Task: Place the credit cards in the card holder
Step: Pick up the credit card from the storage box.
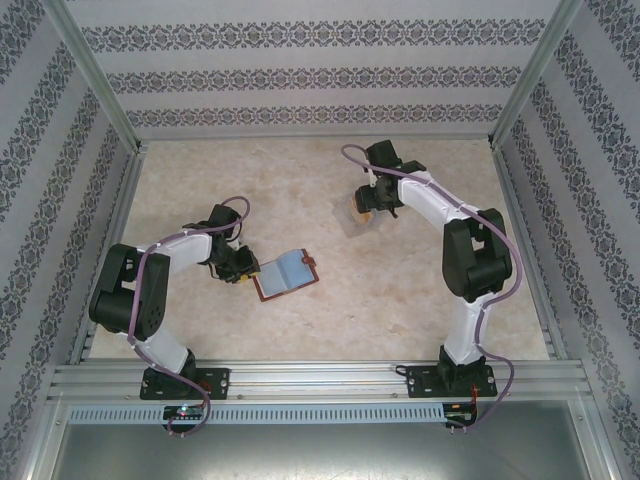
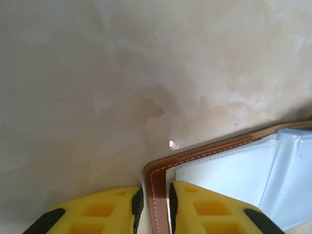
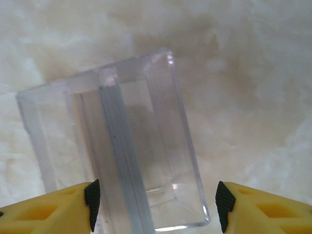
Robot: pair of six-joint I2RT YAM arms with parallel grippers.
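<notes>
**A:** Where is the card holder (image 1: pixel 287 272)?

**B:** It lies open on the worktop (image 1: pixel 420 300), left of the middle and closer to the near edge than the far one. The blue-grey inside faces up, with the reddish-brown border around it.

**A:** And the left gripper (image 2: pixel 155 210)?

**B:** It is part open around the card holder at the border that faces the worktop's left edge. In the left wrist view, the yellow fingers (image 2: pixel 102 212) sit one on each side of the stitched brown leather strip. Their black pads stand a little off it, just by a rounded corner.

**A:** The right gripper (image 3: pixel 155 207)?

**B:** It is spread wide above a clear box (image 3: pixel 165 97), which stands right of the middle, toward the far edge and well apart from the card holder. One finger is over the box, beside the cards, and the other is outside its wall. The finger on the right of the wrist view stands off the wall with a gap. On the other side I cannot tell whether the pad touches the plastic.

**A:** So where are the credit cards (image 3: pixel 119 156)?

**B:** They are inside the clear box, stacked on edge. Their thin pale edges are packed close together in the box's left half. From above, an orange tint shows under the right gripper.
</notes>
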